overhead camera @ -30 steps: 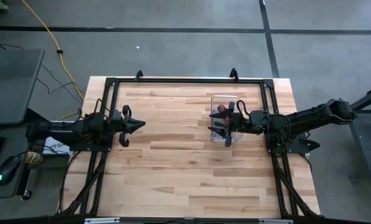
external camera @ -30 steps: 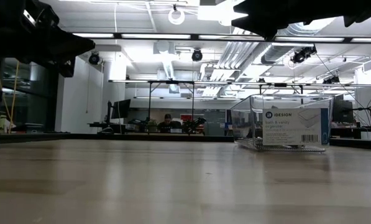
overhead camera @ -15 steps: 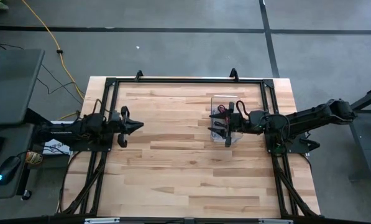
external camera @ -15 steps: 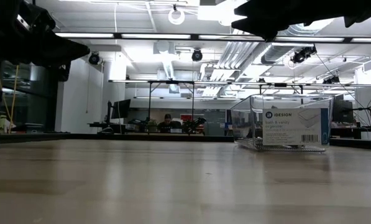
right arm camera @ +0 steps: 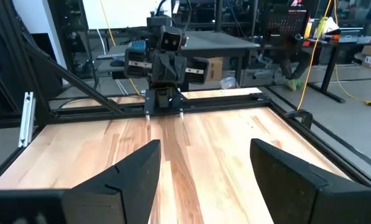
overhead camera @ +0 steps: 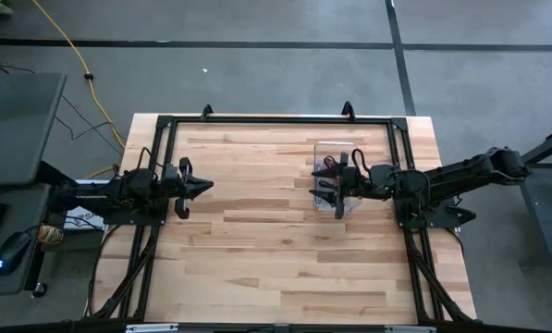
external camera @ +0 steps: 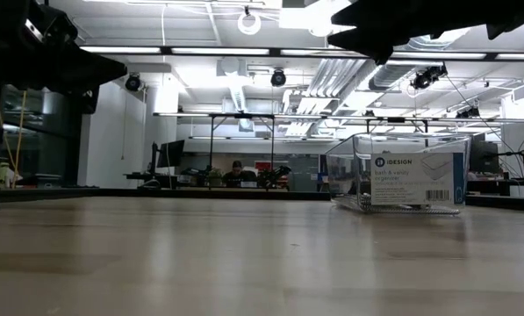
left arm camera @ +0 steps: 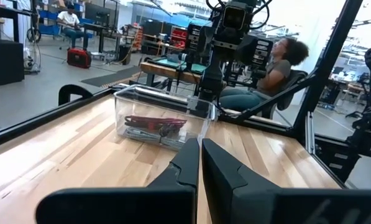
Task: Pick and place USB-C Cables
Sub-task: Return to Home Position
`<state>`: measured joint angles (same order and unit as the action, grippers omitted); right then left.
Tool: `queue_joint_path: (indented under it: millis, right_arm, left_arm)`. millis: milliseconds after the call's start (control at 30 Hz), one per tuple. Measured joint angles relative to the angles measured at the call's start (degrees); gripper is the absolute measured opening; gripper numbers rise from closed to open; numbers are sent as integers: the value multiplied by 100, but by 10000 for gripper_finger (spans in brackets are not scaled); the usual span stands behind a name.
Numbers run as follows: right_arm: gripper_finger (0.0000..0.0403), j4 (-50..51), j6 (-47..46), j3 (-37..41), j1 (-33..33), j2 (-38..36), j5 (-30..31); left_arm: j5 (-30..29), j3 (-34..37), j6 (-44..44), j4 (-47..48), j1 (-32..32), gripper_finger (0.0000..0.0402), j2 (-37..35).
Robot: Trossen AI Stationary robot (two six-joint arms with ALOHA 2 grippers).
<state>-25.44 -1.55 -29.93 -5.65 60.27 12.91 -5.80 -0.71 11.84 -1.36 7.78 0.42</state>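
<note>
The USB-C cables lie in a clear plastic box on the table's right half. In the left wrist view the magenta-red bundle lies on top of greyish and dark bundles on the box floor. I cannot tell every bundle apart. My right gripper hangs open above the box, fingers partly spread, touching nothing. My left gripper is shut and empty. It hovers over the table's left half and points at the box.
A black frame rail runs round the tabletop. Bare wood lies between the two grippers and along the near side. A yellow cord lies on the floor past the far left corner. A seated person shows beyond the right edge.
My left gripper has drawn back a little toward the table's left edge, still shut. The box and the cables have stayed where they were.
</note>
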Motion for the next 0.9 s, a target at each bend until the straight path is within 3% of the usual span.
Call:
queue_joint_path:
  millis: [167,300,400,567,700,900]
  right_arm:
    - [238,96,38,0,0,-96,70]
    - [210,426,287,0,-2,-755,153]
    - [152,1069,289,0,0,-1444,165]
    - [18,2395,329,33,0,-2530,132]
    - [26,2367,333,633,-2,-3258,7]
    - [6,2019,146,1868,3,-4602,4]
  left_arm:
    - [0,0,0,6,5,0,5]
    - [2,0,0,4,5,0,5]
    - [2,0,0,4,5,0,5]
    - [2,0,0,4,5,0,5]
    - [2,0,0,4,5,0,5]
    - [2,0,0,4,5,0,5]
